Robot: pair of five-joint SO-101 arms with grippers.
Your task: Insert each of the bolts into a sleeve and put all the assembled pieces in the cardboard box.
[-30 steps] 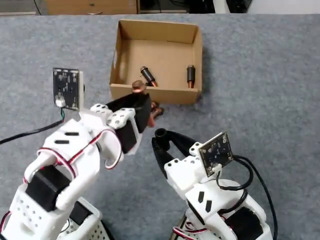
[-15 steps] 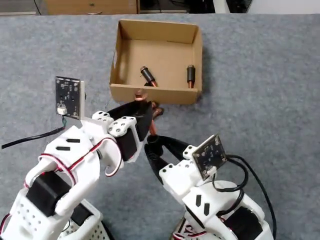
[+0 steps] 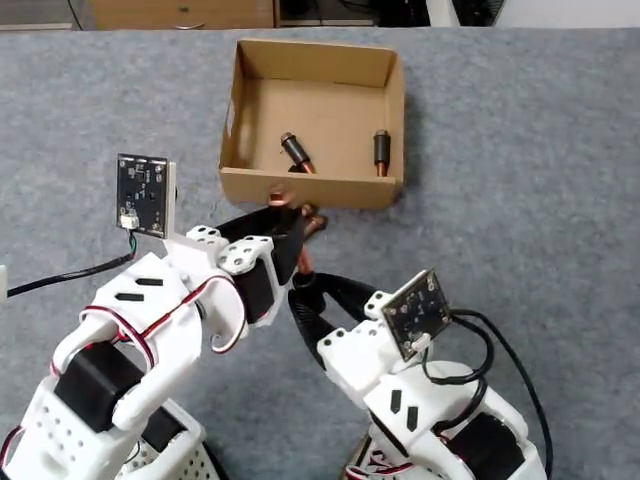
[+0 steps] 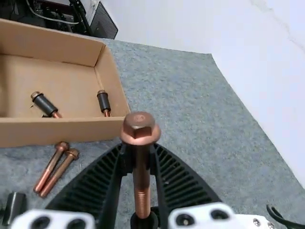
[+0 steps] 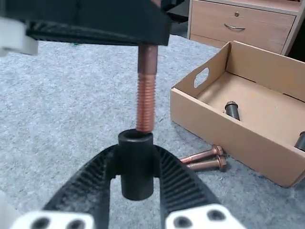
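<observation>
My left gripper [image 3: 284,232] [image 4: 138,160] is shut on a copper bolt [image 4: 138,164] [image 5: 146,90], held upright with its hex head up. Directly beneath it, my right gripper [image 3: 306,292] [image 5: 136,168] is shut on a black sleeve [image 5: 136,164] [image 3: 303,284], its hole facing up. The bolt's threaded tip sits at the sleeve's mouth, just entering it. Both grippers are in front of the cardboard box [image 3: 310,187] [image 4: 57,130] [image 5: 228,125]. Two assembled pieces [image 3: 297,152] [image 3: 382,148] lie inside the box.
Two loose copper bolts [image 3: 315,220] [image 4: 55,167] [image 5: 205,158] lie side by side on the grey carpet just in front of the box. A dark sleeve-like piece [image 4: 14,205] rests on the carpet near my left gripper. Open carpet spreads to the right of the box.
My right gripper has carried the sleeve left and under the bolt. My left gripper has lowered the bolt until its tip meets the sleeve's mouth.
</observation>
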